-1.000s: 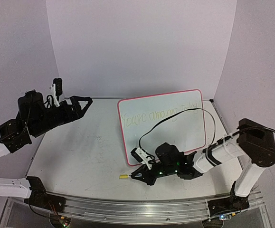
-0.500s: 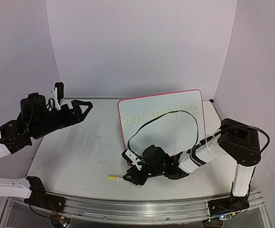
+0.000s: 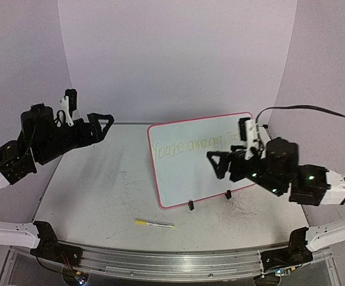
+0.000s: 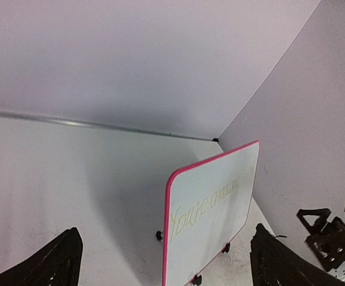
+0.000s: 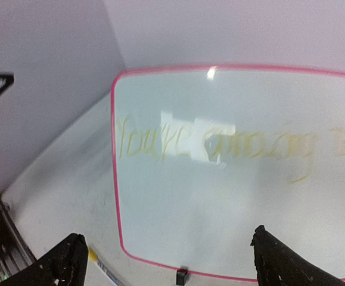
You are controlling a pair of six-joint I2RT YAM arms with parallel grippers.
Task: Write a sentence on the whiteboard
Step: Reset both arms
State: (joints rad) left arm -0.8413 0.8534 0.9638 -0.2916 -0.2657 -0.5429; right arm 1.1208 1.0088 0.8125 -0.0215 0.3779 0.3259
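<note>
The whiteboard (image 3: 184,179) stands upright on two black clip feet at mid-table, its pink-edged face toward the arms. The sentence (image 3: 191,146) runs across its upper half in faint yellow-green letters; it also shows in the left wrist view (image 4: 211,202) and the right wrist view (image 5: 214,146). My right gripper (image 3: 215,165) hovers open in front of the whiteboard's (image 5: 232,220) right half, nothing between its fingers. My left gripper (image 3: 105,125) hangs open and empty at the far left, well away from the whiteboard (image 4: 220,232).
A thin yellow marker pen (image 3: 154,224) lies flat on the table in front of the board's left corner, also seen in the right wrist view (image 5: 100,267). An aluminium rail (image 3: 160,262) runs along the near edge. Purple walls close in behind and at both sides.
My right gripper opened and let go of the marker, which now lies on the table. That arm then rose and swung right, up in front of the board. The left arm barely moved.
</note>
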